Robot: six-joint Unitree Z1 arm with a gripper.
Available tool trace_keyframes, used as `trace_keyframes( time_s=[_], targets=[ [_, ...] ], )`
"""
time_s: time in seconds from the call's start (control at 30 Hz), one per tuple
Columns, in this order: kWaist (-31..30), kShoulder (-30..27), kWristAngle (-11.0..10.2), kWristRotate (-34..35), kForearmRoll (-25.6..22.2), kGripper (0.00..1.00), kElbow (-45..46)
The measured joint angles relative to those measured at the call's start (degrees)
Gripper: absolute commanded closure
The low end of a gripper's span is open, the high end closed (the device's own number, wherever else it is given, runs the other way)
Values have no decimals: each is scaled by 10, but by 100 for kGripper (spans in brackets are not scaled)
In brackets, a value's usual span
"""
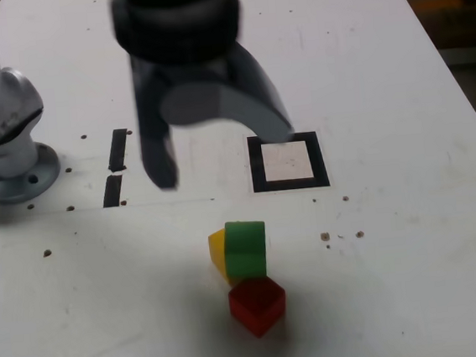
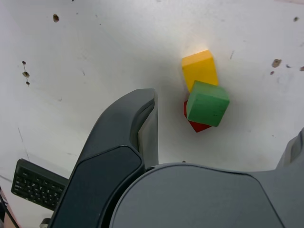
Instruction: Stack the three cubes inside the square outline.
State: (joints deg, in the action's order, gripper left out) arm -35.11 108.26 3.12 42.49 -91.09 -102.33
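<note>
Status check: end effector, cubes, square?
End effector open, empty, above table. Green cube sits on yellow cube and red cube, outside the square. Square empty, nothing blocking.

A robotics lab bench: a plain white table (image 1: 416, 279) pocked with small screw holes, the arm's metal base (image 1: 14, 170) bolted to it off to the exterior view's left of the gripper (image 1: 218, 147), short black tape strips (image 1: 115, 167) nearby, and a keyboard (image 2: 35, 184) at the table's edge
</note>
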Motion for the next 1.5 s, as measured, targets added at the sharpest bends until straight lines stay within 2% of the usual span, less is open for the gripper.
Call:
trace_keyframes(
  time_s=[0.1,0.27,0.53,0.77,0.97,1.17,1.27,1.37,1.5],
  targets=[
    [0,25,13,-1,6,1,-3],
    [0,66,30,-16,53,2,13],
    [6,68,42,-20,82,15,68],
    [6,73,42,-20,106,17,80],
    [6,75,41,-23,129,27,93],
    [6,77,44,-27,173,32,120],
    [6,76,44,-28,183,39,129],
    [6,74,43,-27,185,51,135],
    [6,65,27,-19,190,66,142]
  ],
)
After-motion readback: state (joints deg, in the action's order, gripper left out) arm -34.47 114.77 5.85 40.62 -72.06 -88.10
